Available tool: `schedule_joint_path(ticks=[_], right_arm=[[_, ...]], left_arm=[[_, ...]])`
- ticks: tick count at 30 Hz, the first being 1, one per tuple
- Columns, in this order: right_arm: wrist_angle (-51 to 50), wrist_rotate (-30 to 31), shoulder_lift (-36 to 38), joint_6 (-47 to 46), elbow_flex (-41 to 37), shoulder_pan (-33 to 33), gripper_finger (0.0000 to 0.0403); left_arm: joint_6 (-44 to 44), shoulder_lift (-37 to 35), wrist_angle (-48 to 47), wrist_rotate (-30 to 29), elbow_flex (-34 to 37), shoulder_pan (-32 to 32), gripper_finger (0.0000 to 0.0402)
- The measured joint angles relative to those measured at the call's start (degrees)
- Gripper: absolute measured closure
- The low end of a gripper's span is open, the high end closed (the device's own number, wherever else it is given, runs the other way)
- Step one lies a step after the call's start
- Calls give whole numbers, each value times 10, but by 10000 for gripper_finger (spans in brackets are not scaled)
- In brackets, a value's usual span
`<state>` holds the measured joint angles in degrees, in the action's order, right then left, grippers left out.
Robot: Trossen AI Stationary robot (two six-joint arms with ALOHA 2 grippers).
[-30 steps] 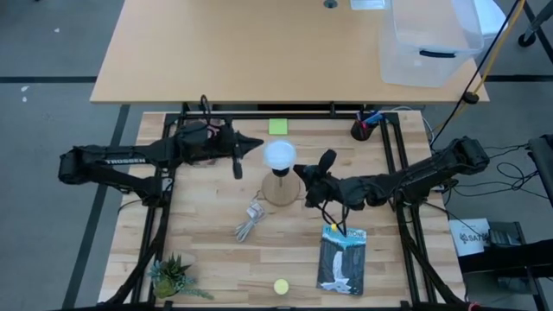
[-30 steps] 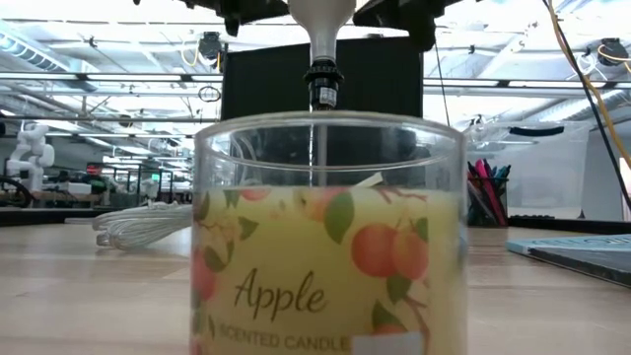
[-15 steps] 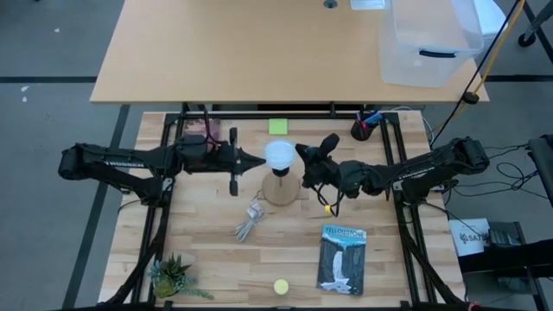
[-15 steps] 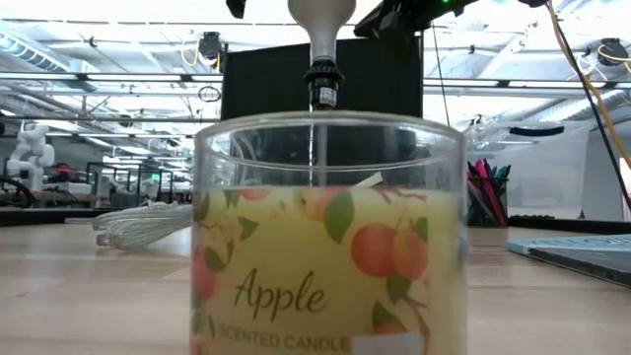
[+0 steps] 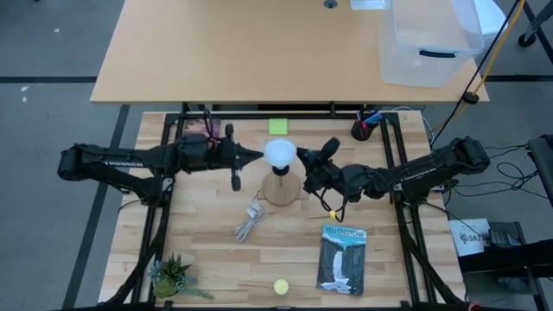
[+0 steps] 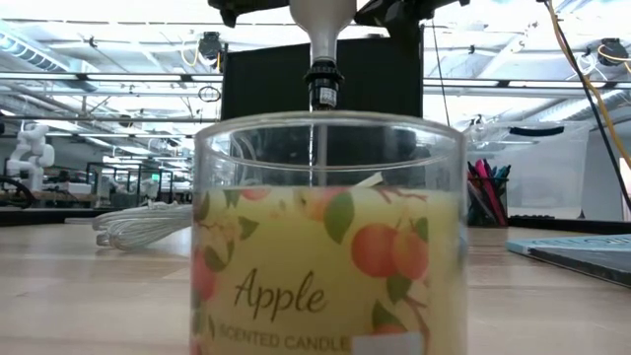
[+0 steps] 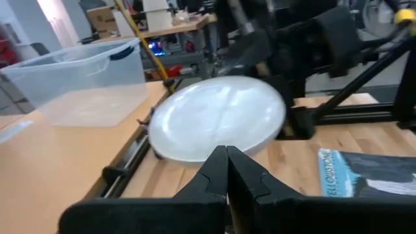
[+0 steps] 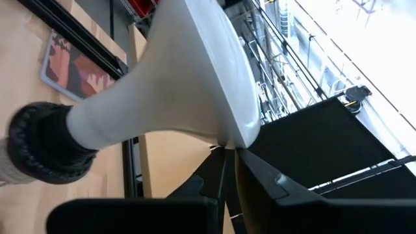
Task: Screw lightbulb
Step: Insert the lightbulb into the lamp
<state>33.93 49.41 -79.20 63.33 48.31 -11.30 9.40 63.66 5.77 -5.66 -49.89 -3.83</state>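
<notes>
The lightbulb (image 5: 278, 154) sits upright in the wooden base (image 5: 278, 189) at mid-table, the left gripper (image 5: 258, 155) and right gripper (image 5: 300, 155) meeting it from either side. Low view: its neck enters the black socket (image 6: 321, 84) behind the candle jar (image 6: 328, 237). Left wrist view: fingers pressed together against the dome. Right wrist view: fingers nearly together at the dome's rim.

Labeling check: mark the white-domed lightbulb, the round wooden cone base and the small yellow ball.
white-domed lightbulb (image 5: 279, 154): high view, centre of the dome top.
round wooden cone base (image 5: 280, 191): high view, near slope of the cone below the dome.
small yellow ball (image 5: 281, 286): high view, middle of the ball.
</notes>
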Motion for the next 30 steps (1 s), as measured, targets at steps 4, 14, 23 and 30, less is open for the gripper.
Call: schedule_joint_path(ticks=[4,14,23,30], right_arm=[[0,-4,0,-1,0,-17,374],[-26,-58,-1,-65,0,-50,374],[-111,-61,-2,-141,0,-32,374],[-114,-58,-2,-124,0,13,374]], left_arm=[[0,0,-4,-8,0,-16,401],[-1,2,0,-10,0,-60,401],[0,1,54,41,0,-50,401],[14,1,59,54,0,0,401]])
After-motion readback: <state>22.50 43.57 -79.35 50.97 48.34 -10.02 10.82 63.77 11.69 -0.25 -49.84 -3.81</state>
